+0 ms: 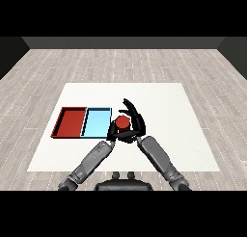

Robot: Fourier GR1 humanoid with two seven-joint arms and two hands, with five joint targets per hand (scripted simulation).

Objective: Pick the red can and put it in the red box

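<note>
Right robot hand (136,121) open beside red can (122,123) at frame centre, left robot hand (112,131) lying beside it, fingers unclear, red tray (61,121) sitting at left.

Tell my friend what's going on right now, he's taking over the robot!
Right hand: open beside the red can.
Left hand: beside the can on its left; I can't tell how it is set.
The can is just right of the light blue tray; the red tray lies further left.
Done: can grasped.
Left: carry it left over the blue tray, set it in the red one.
</note>
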